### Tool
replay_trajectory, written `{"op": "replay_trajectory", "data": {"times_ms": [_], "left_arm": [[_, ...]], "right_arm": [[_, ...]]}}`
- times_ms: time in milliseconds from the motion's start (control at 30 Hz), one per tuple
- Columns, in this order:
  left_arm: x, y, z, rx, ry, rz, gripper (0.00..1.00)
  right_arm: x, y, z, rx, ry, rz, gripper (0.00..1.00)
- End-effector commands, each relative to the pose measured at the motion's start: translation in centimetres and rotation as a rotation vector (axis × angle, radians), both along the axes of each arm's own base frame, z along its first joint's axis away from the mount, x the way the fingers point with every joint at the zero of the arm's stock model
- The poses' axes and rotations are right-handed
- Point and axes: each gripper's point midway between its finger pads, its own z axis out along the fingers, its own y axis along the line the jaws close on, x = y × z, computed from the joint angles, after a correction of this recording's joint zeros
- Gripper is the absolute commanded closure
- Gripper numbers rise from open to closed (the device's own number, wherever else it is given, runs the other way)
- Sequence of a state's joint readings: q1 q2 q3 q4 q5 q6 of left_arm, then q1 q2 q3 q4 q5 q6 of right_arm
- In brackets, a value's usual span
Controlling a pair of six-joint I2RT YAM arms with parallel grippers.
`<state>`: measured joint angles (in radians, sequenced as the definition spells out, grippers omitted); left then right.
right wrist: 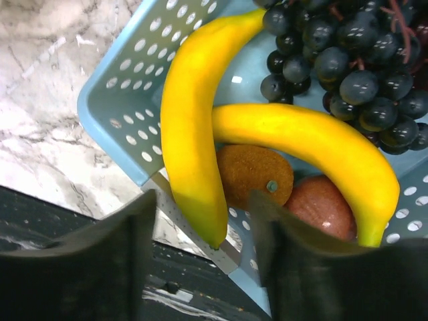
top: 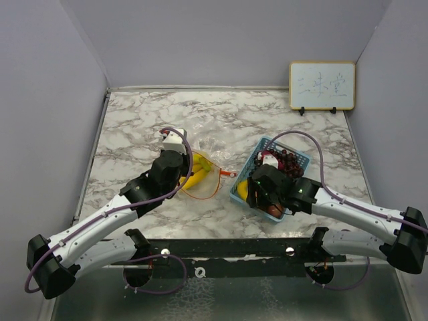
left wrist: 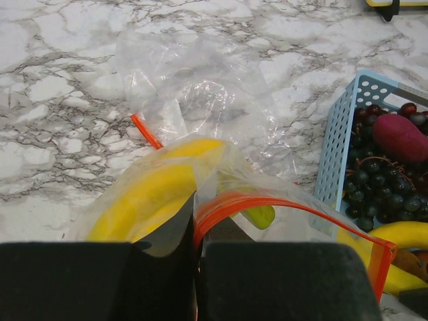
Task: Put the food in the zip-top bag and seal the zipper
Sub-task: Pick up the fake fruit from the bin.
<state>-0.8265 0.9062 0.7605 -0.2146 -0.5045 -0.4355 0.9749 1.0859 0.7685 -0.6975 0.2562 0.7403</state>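
My left gripper [top: 184,175] [left wrist: 196,221] is shut on the orange zipper rim [left wrist: 267,204] of the clear zip-top bag [left wrist: 200,100] [top: 200,175], holding its mouth open. A yellow banana [left wrist: 147,194] lies inside the bag. My right gripper [top: 261,197] [right wrist: 200,214] is open over the near corner of the light blue basket [right wrist: 114,100] [top: 244,177], its fingers on either side of a banana's tip [right wrist: 190,127]. A second banana [right wrist: 307,140], dark purple grapes [right wrist: 348,60] [left wrist: 378,180], a red round fruit [right wrist: 321,204] and a magenta oblong piece [left wrist: 401,137] are in the basket.
A brown kiwi-like fruit [right wrist: 251,174] lies under the bananas in the basket. A small whiteboard [top: 322,85] stands at the back right. Grey walls close in the marble table on three sides. A black rail [top: 221,247] runs along the near edge.
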Motion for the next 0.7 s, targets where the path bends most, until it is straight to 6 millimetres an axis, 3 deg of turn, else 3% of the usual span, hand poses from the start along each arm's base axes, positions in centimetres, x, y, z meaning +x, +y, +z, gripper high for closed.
{"op": "replay_trajectory", "data": {"times_ms": [0,67,233,500,667], "left_arm": [[-0.2,-0.4,0.0,-0.022,0.004,-0.019,1.0],[-0.2,-0.4,-0.2,-0.017,0.009,-0.019,1.0],[-0.2,-0.4,-0.1,-0.02,0.007,-0.02,1.0],[-0.4,-0.2,0.1,-0.025,0.002,-0.023,1.0],[-0.3,-0.3,-0.2,-0.016,0.009,-0.023,1.0]], "right_arm": [[2.3,0.3,2.6,0.015,-0.097,-0.071,0.33],[2.6,0.3,3.2,0.005,-0.105,-0.072,0.29],[3.3,1.5,3.5,0.024,-0.135,-0.021,0.31],[5.7,1.9,0.5,0.022,-0.066,-0.052,0.36],[5.7,3.4,-0.9,0.051,-0.01,0.01,0.37]]}}
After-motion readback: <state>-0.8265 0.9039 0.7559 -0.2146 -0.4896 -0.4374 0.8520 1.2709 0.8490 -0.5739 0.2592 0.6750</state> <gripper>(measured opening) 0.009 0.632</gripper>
